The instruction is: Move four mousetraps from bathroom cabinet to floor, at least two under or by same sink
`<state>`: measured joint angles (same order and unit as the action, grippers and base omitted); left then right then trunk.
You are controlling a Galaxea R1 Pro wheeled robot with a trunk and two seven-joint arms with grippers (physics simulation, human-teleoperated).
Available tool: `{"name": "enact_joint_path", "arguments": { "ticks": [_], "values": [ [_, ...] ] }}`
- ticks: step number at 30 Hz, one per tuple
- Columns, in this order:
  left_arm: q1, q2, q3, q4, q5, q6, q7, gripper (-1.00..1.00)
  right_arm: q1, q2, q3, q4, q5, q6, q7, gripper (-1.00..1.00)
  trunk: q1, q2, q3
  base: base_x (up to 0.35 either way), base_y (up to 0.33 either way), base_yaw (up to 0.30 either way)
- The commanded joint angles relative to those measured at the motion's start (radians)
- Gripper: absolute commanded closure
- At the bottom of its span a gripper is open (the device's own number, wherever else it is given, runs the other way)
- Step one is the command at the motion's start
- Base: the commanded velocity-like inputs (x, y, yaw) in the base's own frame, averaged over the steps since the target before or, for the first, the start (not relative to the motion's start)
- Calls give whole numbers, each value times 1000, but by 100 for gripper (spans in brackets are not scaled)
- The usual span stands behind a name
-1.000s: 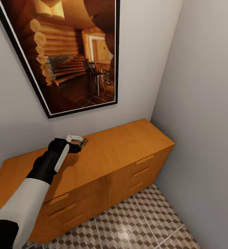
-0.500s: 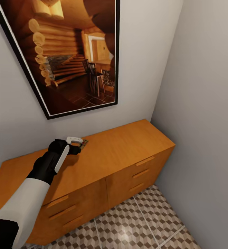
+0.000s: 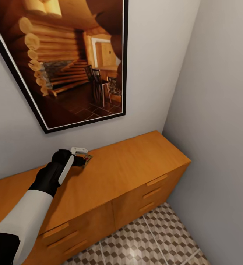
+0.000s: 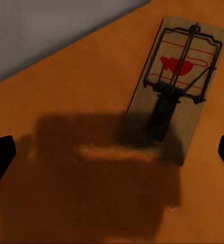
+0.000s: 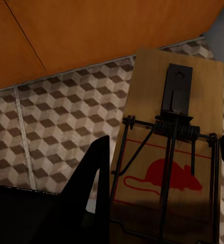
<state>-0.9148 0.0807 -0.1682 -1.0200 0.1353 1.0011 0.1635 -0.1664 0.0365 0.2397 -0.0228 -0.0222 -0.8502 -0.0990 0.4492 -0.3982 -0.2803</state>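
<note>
Framed picture (image 3: 68,62) above cabinet (image 3: 125,165), mousetrap (image 4: 180,76) (partly hidden), left hand (image 3: 81,156)

Two mousetraps (image 4: 180,86) (image 5: 168,168), one cabinet (image 3: 129,165)

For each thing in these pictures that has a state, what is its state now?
Left gripper: jaws open, above the cabinet top.
Mousetrap on the cabinet: lying flat, not gripped.
Right gripper: jaws shut on a second mousetrap, over the bathroom floor.
Cabinet: visible drawers closed.
</note>
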Motion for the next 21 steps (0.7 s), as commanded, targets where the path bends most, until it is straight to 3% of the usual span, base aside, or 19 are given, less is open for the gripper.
{"name": "enact_joint_path", "arguments": {
  "ticks": [1, 13, 21],
  "values": [
    [-1, 1, -4, 2, 10, 2, 10, -100, -1, 0, 9, 1, -4, -3, -5, 100, 1, -2, -2, 115, 0, 0],
    [-1, -6, -26, 24, 10, -11, 6, -100, -1, 0, 9, 1, -4, -3, -5, 100, 1, -2, -2, 17, 0, 0],
    [-1, -7, -30, 24, 10, -13, -49, -100, -1, 0, 9, 0, -4, -3, -5, 100, 1, -2, -2, 97, 0, 0]
  ]
}}
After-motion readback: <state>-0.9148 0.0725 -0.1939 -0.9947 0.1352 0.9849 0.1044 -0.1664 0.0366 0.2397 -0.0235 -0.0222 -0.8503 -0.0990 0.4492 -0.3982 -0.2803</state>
